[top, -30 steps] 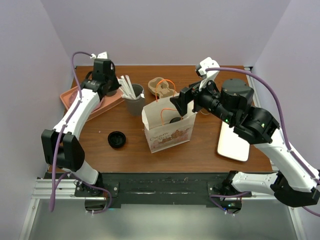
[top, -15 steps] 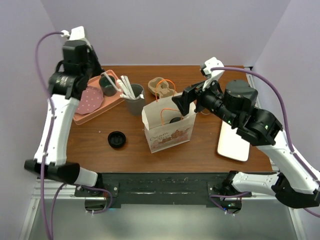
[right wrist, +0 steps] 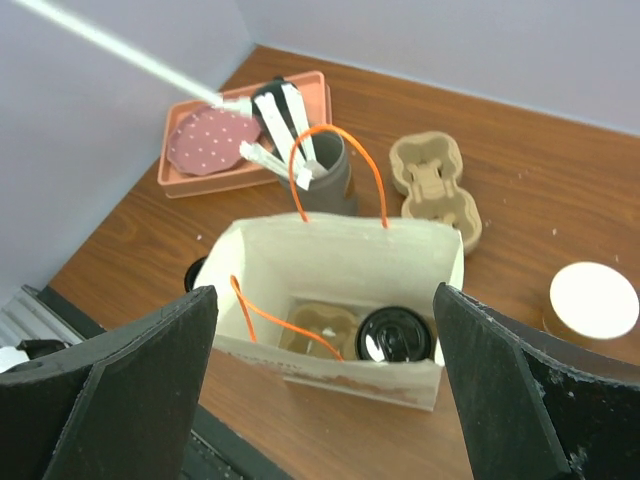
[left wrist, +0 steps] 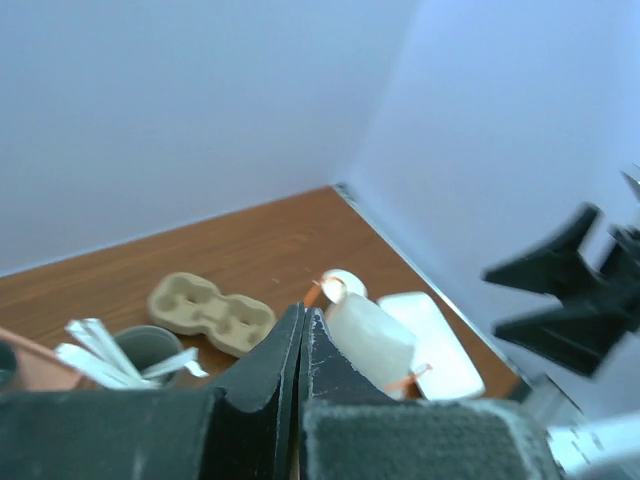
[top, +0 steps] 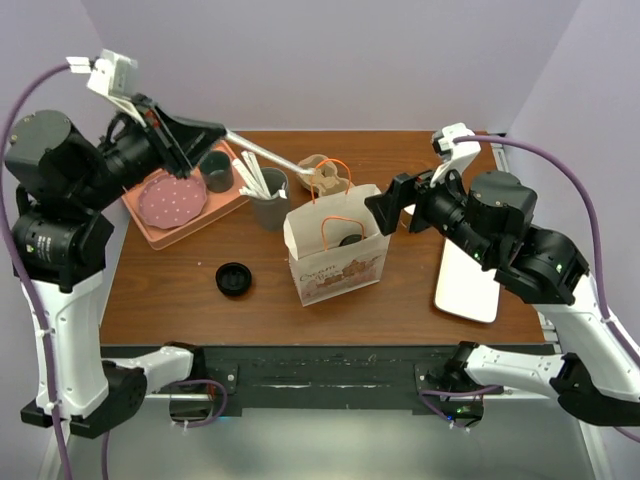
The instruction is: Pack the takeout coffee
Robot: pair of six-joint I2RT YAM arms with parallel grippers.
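The packing is judged unfinished: inside the paper bag point(right wrist: 340, 255) a cardboard cup carrier point(right wrist: 318, 325) is seen with a dark-topped cup point(right wrist: 393, 335) in its right hole and the left hole free, the takeout coffee point(right wrist: 592, 298) is left standing on the surface point(right wrist: 520, 150) right of the bag, the right jaws are spread wide above the bag, and the left jaws are shut on a white straw.

Paper bag point(top: 338, 262), pinkish printed script on its front, too small to read
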